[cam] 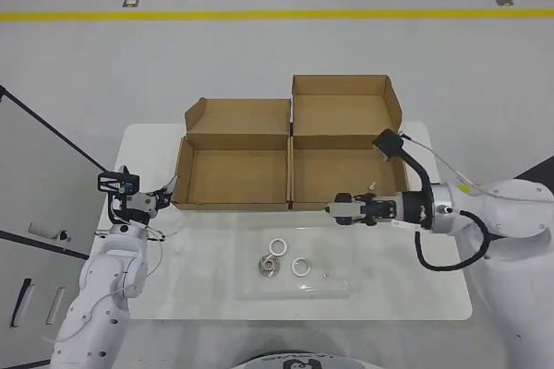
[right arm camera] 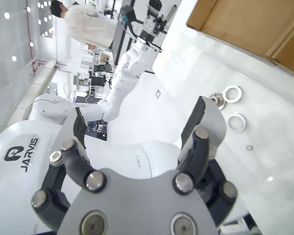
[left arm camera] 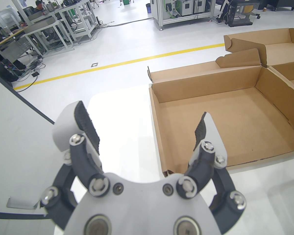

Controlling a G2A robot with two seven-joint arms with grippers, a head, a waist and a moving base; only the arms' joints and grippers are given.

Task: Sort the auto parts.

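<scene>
Your left fingers are spread wide and grip nothing. They sit at the left edge of the counter, just beside the left box. That box and the right box stand side by side, touching, lids folded back. The parts lie loose in front of them, near the counter's middle: metal flanged bushing, white ring just behind it, second white ring, then a tiny washer. Your right fingers are spread too, nothing held, just in front of the right box's near wall, near the parts but apart from them.
</scene>
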